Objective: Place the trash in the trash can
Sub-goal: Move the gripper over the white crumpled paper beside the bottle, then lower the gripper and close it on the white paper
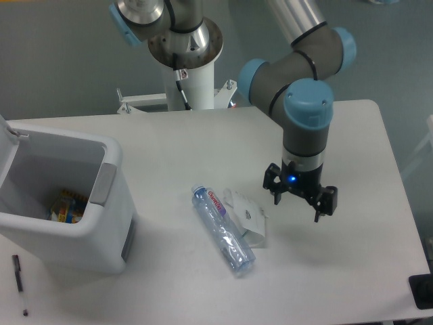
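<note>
A clear bluish crushed bottle (222,230) with a red-and-white label lies on the white table, running from upper left to lower right. Touching its right side is a white crumpled paper wrapper (248,217). My gripper (298,201) hangs open above the table just right of the wrapper, with nothing between its fingers. The trash can (101,223), a white bin with a grey side panel, stands at the left with its lid (5,154) swung open. Some colourful packaging lies at its bottom.
A thin black pen (19,283) lies at the table's front left corner, in front of the bin. The robot's white base column (191,81) rises behind the table's back edge. A dark object (422,291) sits at the front right corner.
</note>
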`<state>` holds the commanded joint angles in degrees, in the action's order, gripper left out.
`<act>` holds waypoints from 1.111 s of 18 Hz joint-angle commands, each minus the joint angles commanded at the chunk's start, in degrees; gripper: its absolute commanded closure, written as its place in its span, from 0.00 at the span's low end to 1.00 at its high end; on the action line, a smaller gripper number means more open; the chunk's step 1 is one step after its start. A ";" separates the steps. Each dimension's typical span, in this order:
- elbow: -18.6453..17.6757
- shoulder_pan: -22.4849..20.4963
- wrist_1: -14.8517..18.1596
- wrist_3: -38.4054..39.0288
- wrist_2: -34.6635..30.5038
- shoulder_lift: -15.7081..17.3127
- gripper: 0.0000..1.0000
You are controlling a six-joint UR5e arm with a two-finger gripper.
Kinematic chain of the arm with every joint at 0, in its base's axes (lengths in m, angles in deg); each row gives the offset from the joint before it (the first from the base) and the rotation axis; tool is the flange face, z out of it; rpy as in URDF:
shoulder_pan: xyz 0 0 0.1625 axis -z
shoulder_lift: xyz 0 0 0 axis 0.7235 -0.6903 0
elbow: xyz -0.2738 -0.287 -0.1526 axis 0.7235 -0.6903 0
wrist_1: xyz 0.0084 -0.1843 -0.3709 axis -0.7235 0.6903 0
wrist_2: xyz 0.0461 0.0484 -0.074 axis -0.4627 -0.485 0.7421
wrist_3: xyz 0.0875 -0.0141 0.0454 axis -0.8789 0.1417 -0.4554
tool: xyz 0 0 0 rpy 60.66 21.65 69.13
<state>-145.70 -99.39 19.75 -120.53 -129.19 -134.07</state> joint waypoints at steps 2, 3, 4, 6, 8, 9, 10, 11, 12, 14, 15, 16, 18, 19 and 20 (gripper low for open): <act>-1.14 1.67 0.00 5.97 0.00 0.09 0.00; -1.41 2.55 0.00 8.61 0.00 0.00 0.00; -1.59 3.51 0.00 10.64 0.00 0.00 0.00; -3.16 5.10 0.00 12.93 -0.26 0.00 0.00; -3.70 5.46 -0.61 13.82 -0.26 -0.61 0.00; -3.70 5.46 -0.61 13.82 -0.26 -0.79 0.00; -3.70 5.46 -0.61 13.82 -0.26 -0.79 0.00; -3.70 5.46 -0.61 13.82 -0.26 -0.79 0.00; -3.70 5.46 -0.61 13.82 -0.26 -0.79 0.00; -3.78 5.46 -0.61 13.82 -0.26 -1.05 0.00; -3.70 5.46 -0.53 13.91 -0.35 -1.23 0.00; -3.78 5.46 -0.53 14.00 -0.35 -1.40 0.00; -3.70 5.55 -0.53 14.00 -0.35 -1.58 0.00; -3.70 5.55 -0.53 14.00 -0.35 -1.67 0.00; -3.78 5.55 -0.53 14.00 -0.35 -1.76 0.00</act>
<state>-149.48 -93.84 19.23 -106.53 -129.54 -135.82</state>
